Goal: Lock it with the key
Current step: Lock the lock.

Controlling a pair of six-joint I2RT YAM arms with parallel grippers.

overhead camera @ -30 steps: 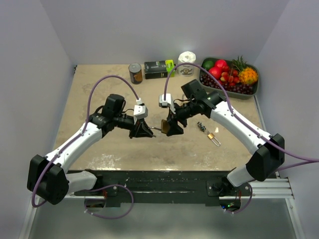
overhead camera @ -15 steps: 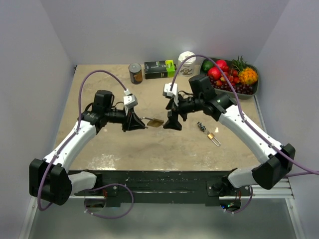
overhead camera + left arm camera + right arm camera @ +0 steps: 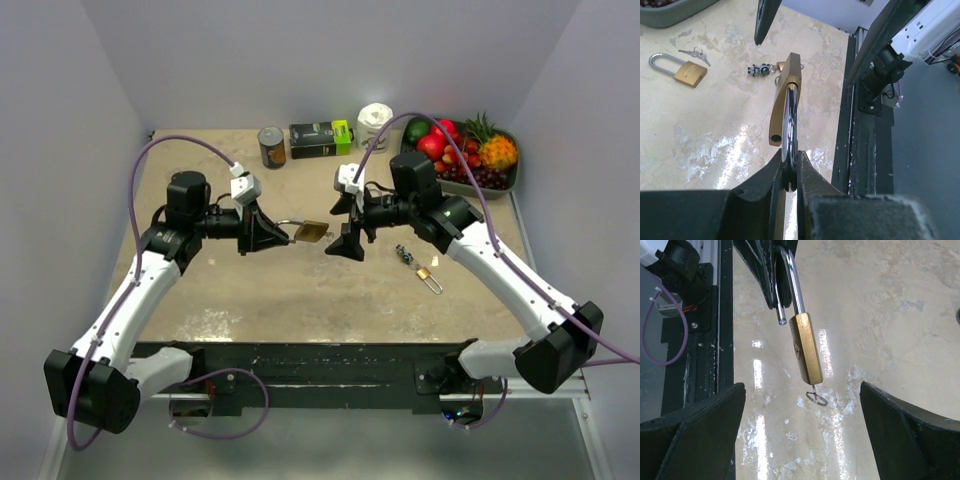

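The left claw (image 3: pixel 283 234) was kept clamped on the shackle of the brass padlock (image 3: pixel 312 232), held above the tabletop (image 3: pixel 250 290) and drawn leftward, while the right claw (image 3: pixel 345 225) was spread wide and pulled back from it.

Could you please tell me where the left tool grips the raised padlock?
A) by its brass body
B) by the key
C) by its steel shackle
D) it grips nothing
C: in the left wrist view the left tool is pinched on the shackle, with the brass body free beyond it.
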